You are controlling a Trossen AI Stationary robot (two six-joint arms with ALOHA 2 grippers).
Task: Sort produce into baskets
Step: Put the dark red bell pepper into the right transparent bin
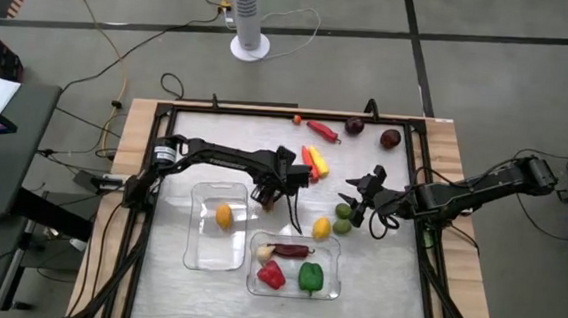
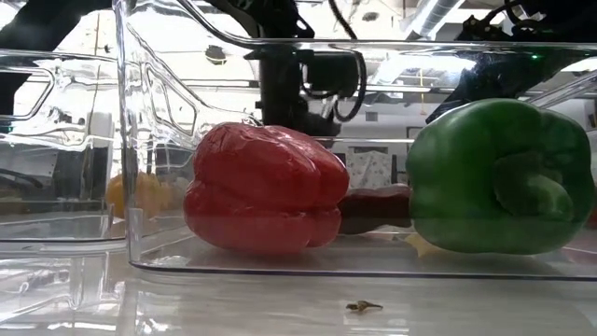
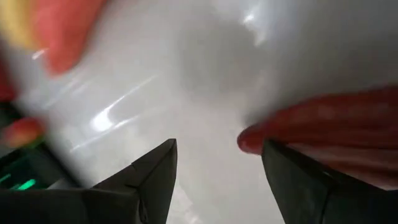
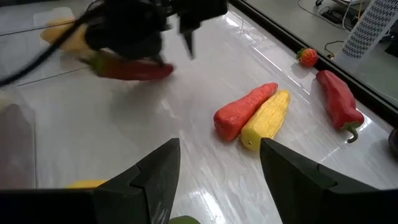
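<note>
While roughly a third of the produce is binned, most of it is out on the surface (image 1: 195, 143). The left basket (image 1: 197, 253) holds one lemon (image 1: 224, 215). The right basket (image 1: 330, 283) holds a red pepper (image 1: 272, 274), a green pepper (image 1: 311, 275), a dark red chilli (image 1: 295, 250) and what looks like garlic (image 1: 266, 251). So the split reads as fruit on the left and veg on the right, though that's my guess. Left to sort at the far edge: a red chilli (image 1: 321, 131), a tiny orange piece (image 1: 296, 118) and two dark purple rounds (image 1: 354, 126) (image 1: 391, 138). Mid-surface there's an orange long pepper (image 4: 244, 110) touching a yellow long pepper (image 4: 267, 118), a second lemon (image 1: 321, 228) just beside the right basket, and two limes (image 1: 343, 211) (image 1: 342, 226). The left claw (image 1: 266, 196) hangs low between the left basket and the long peppers. Its fingers are partway apart with bare surface between them, and another red chilli (image 3: 323, 130) has its tip just ahead of one finger (image 3: 292, 180). That's not a grip as far as I can see, so I'd call it lining up on that chilli. The right claw (image 1: 355, 187) sits near the limes, moderately spread and empty, pointed toward the long peppers. Nothing is in transit. About nine pieces are left, and the limes and lemon are the easy ones for the right arm.
</note>
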